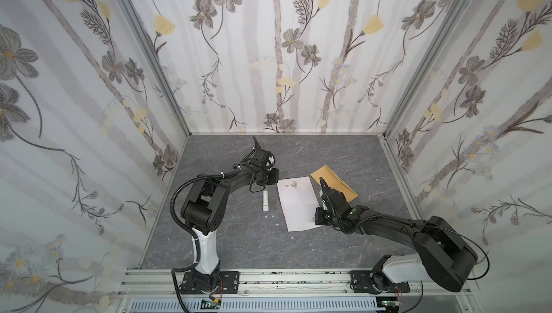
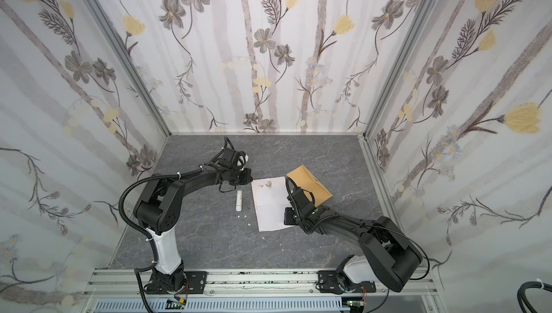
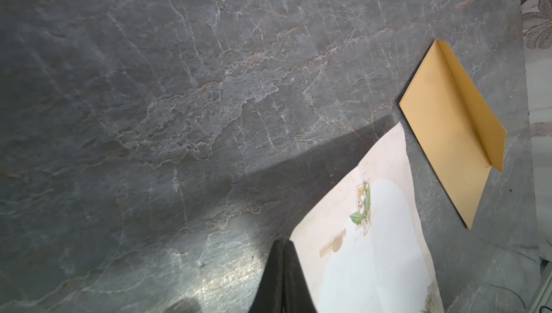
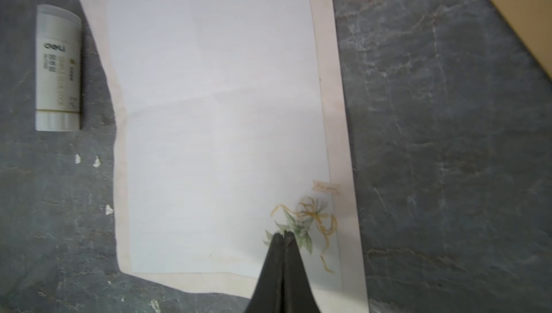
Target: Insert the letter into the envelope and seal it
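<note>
Both grippers are clenched on nothing I can see: left gripper (image 3: 282, 242) beside the letter's (image 1: 298, 204) far-left corner, right gripper (image 4: 284, 232) over its near-right corner, probably readying a fold. The letter lies mid-table (image 1: 239, 245) with its far-left corner raised, the envelope (image 1: 334, 181) just beside it toward the right edge.

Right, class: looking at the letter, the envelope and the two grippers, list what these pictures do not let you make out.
- Envelope: its near end, in both top views, hidden behind the right arm; cut off by the frame corner in the right wrist view.
- Left gripper: shut beside the letter edge in the left wrist view; whether it pinches paper is unclear.
- Glue stick: small print blurred, right wrist view.
</note>
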Robot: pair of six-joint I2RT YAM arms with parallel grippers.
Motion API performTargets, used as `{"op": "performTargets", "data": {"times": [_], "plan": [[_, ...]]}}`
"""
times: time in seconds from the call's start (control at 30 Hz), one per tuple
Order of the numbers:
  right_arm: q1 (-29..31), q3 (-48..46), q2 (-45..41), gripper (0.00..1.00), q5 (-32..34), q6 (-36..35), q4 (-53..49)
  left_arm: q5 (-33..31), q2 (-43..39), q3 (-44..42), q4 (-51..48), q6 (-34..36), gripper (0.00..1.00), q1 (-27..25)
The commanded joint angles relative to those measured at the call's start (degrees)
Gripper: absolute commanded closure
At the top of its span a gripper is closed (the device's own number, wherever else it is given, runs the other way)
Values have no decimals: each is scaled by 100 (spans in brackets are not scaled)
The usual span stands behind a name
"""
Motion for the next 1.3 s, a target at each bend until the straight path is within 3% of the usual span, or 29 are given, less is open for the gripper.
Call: {"op": "performTargets", "data": {"times": [0.0,0.43,1.27], "plan": [[5,-113,13,100,11,198,294,-125,-143,18,35,-53,100,-3],[-4,35,652,100,141,136,624,-197,-887,-402,35,26,100,-166],[-162,398,987,100,195,111,923,-130,-2088,-1501,44,-233,100,-858]]}}
